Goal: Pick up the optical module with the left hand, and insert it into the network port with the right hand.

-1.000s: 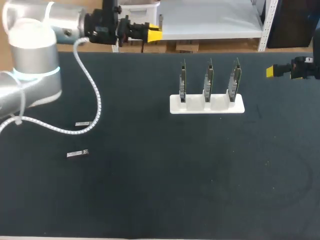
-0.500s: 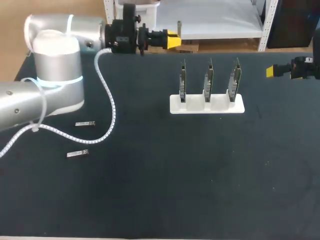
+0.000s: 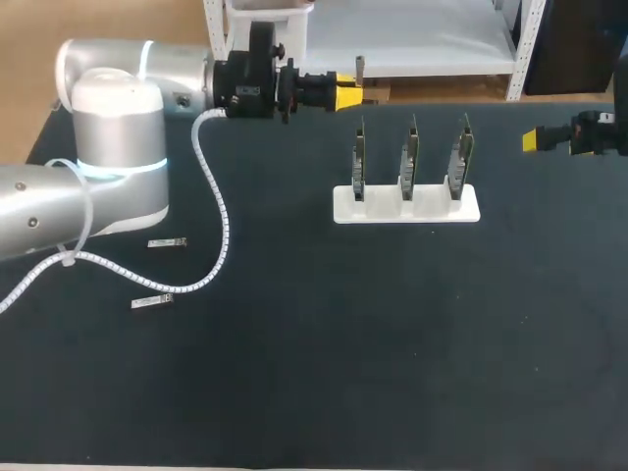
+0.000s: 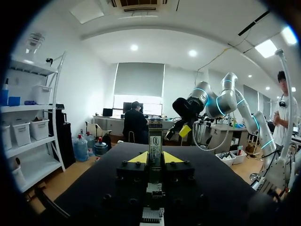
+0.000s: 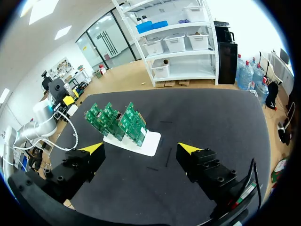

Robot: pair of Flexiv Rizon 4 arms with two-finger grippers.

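Table (image 3: 392, 343) with a dark top, bearing all that follows.

Left arm (image 3: 98, 147): a thick silver body entering from the left side and reaching along the far edge. A white spiral cable (image 3: 211, 206) hangs from it and trails across the table top.

Right arm (image 3: 601, 132): only its end shows at the right edge in the head view. In the left wrist view it stands across the table, ahead of the left gripper.

Stand (image 3: 405, 206): a white block right of centre, near the far edge. Three green boards (image 3: 407, 157) stand upright in it, side by side and edge-on to the head camera. In the right wrist view the boards (image 5: 117, 122) and stand (image 5: 134, 141) lie ahead of the right gripper.

Left gripper (image 3: 351, 92): it points toward the stand from above the table's far edge, just left of the first board. Its fingers (image 4: 171, 157) pinch a module (image 4: 155, 146) from both sides. The module (image 3: 360, 67) stands upright in the grip, clear of the table and apart from the boards.

Right gripper (image 3: 530, 140): level with the boards and apart from them, to their right. Its fingers (image 5: 188, 148) are spread wide with nothing between them.

Spare modules (image 3: 167, 242) (image 3: 152, 301): two small silver pieces lying flat near the left arm, one nearer the front edge than the other.
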